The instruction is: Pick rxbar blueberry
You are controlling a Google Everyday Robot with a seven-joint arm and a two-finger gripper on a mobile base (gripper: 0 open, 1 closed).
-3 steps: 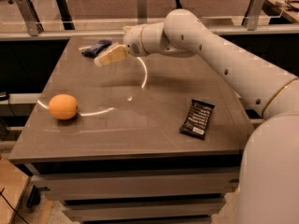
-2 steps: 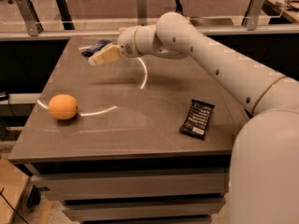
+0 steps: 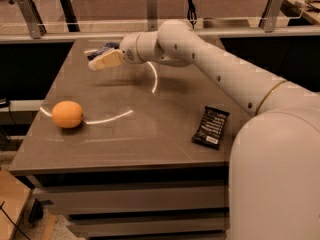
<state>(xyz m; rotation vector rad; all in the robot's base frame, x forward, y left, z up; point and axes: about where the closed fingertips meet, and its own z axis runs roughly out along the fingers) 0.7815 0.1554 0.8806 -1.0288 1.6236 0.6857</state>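
Gripper (image 3: 101, 62) is extended over the far left of the table (image 3: 150, 144). Whether it is clenched or released cannot be told. The rxbar blueberry (image 3: 103, 49) lies just behind it on the tabletop, partly hidden. An orange (image 3: 67, 114) sits near left and a black bar (image 3: 211, 127) near right, well apart.

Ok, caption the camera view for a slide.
Gripper at the rxbar blueberry on the table's far side; orange and black bar nearer.
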